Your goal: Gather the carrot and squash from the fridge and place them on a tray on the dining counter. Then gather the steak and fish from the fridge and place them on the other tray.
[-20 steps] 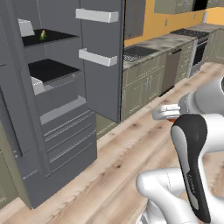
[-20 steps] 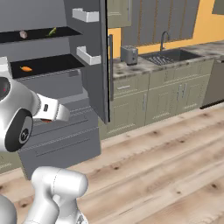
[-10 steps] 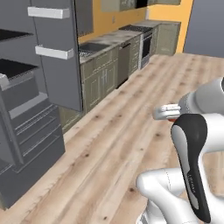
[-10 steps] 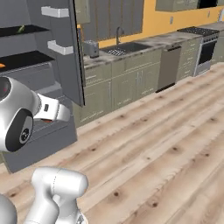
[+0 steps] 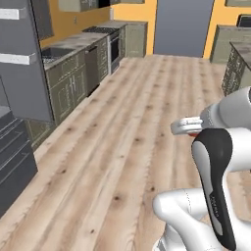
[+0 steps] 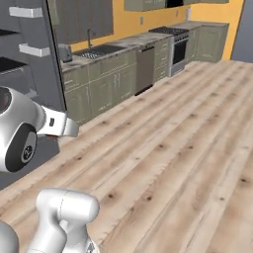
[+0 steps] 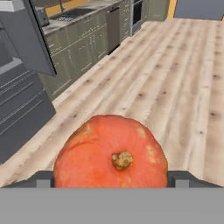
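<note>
A: What has changed since the earlier pictures?

B: The whole scene has been swung leftward in both base views, so it is the base that has turned, not the furniture. The fridge (image 5: pixel 17 122), open and central a second ago, is now cut off at the left edge, and the wooden floor (image 5: pixel 127 122) is spread across the middle.

A: Where is the squash?

B: In the hand view, a round orange squash (image 7: pixel 111 155) is seen low and centre, stem end toward the camera, set between the fingers (image 7: pixel 43 178). The gripper (image 7: pixel 111 180) is clamped on the squash, its fingers spread wide by the squash's breadth.

A: Which step is judged to be in hand?

B: The squash is being carried away from the fridge toward the dining counter. A tray must next be found and the squash lowered onto it before the hold is released.

A: What is hidden or unclear?

B: No tray can be made out. At the right edge of the left base view a dark cabinet corner (image 5: pixel 238 68) is cut off; whether it belongs to the dining counter cannot be told. The fingers are mostly covered by the squash. The fridge shelves are largely out of frame, so the carrot's whereabouts cannot be told.
</note>
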You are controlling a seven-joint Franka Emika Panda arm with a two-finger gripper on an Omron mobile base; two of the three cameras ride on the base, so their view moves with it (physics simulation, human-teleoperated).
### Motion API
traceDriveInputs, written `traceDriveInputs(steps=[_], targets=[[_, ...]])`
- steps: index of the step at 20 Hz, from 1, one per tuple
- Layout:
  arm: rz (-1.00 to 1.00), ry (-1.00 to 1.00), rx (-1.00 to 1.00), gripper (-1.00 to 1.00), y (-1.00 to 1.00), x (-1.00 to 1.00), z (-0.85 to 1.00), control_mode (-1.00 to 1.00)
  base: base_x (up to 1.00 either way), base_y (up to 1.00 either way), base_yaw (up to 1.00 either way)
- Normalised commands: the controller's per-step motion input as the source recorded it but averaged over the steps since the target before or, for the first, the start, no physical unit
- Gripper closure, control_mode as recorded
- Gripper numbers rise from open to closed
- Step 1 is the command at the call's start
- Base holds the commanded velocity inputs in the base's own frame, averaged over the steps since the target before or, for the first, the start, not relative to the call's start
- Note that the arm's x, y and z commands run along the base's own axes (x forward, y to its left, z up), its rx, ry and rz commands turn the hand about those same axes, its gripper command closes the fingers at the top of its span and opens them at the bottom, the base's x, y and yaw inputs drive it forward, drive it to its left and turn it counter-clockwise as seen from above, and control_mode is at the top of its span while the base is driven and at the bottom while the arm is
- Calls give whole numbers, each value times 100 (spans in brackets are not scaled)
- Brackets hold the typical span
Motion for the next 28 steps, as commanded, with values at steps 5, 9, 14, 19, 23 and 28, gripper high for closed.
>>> traceDriveInputs(steps=[5,9,14,19,23,28], targets=[[0,0,0,100,0,0,0,100,-34,-21,-41],[0,0,0,100,0,0,0,100,-1,-27,-40],[0,0,0,100,0,0,0,100,0,-66,-28],[0,0,0,100,0,0,0,100,0,-93,-17],[0,0,0,100,0,0,0,100,0,-100,-7],[0,0,0,100,0,0,0,100,5,-100,-2]])
